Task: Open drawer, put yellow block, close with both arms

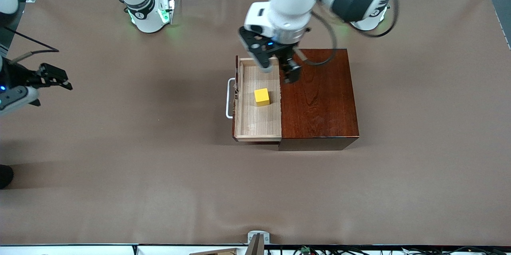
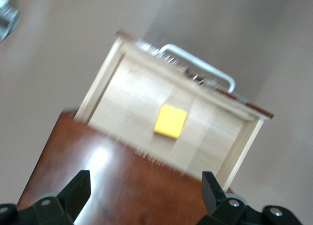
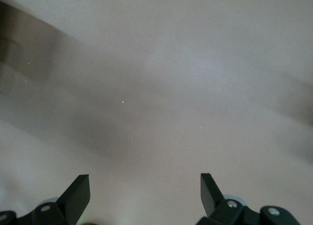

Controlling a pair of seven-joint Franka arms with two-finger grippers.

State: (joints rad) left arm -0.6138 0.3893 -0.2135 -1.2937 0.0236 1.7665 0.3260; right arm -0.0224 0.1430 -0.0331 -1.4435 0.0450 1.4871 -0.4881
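Observation:
The drawer (image 1: 255, 121) stands pulled out of the reddish-brown wooden box (image 1: 319, 99), its white loop handle (image 1: 229, 98) toward the right arm's end of the table. The yellow block (image 1: 262, 97) lies on the drawer's pale floor. My left gripper (image 1: 279, 70) hangs open and empty over the edge where the drawer meets the box. The left wrist view shows the same gripper (image 2: 145, 186) above the box top (image 2: 73, 146), with the block (image 2: 170, 121) in the drawer (image 2: 132, 98). My right gripper (image 1: 64, 80) waits open at the right arm's end of the table. The right wrist view shows this gripper (image 3: 144, 183) over bare cloth.
Brown cloth (image 1: 159, 175) covers the whole table. The two arm bases (image 1: 149, 11) stand along the edge farthest from the front camera. A small metal bracket (image 1: 258, 239) sits at the nearest edge. A dark object (image 1: 6, 175) pokes in at the right arm's end.

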